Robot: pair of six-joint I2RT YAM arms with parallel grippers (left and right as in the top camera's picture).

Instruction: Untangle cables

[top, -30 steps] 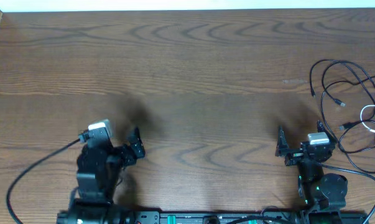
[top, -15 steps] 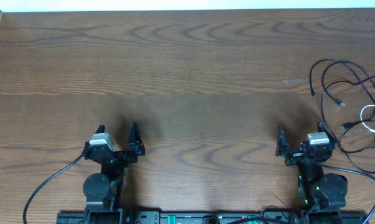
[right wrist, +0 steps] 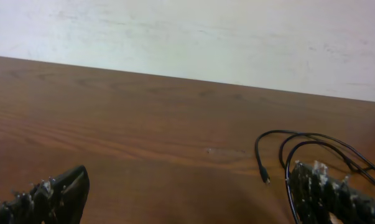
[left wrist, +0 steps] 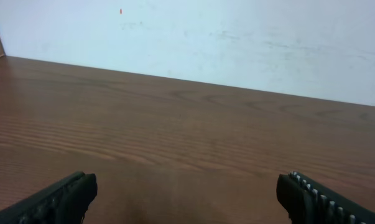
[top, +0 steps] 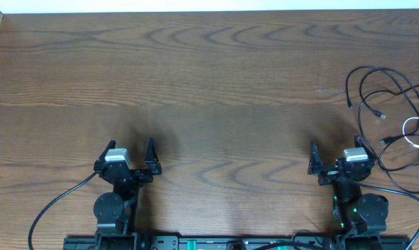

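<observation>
The long black cable [top: 349, 94] lies in loose loops at the table's far right edge, with the shorter white cable [top: 405, 128] looped among them. Part of the black cable [right wrist: 280, 140] and a plug end [right wrist: 265, 179] show in the right wrist view, ahead of the right finger. My right gripper [top: 336, 149] is open and empty, just left of the cables and apart from them; it also shows in its wrist view [right wrist: 187, 199]. My left gripper [top: 130, 149] is open and empty at the near left, far from the cables, and its wrist view [left wrist: 187, 205] shows only table and wall.
The brown wooden table [top: 216, 76] spreads out ahead of both grippers, with a white wall beyond its far edge. Thick black arm wires trail at the near left [top: 56, 201] and near right [top: 404, 191].
My left arm has drawn back and turned square to the table, its jaws now facing forward. The right arm and the cables have not moved.
</observation>
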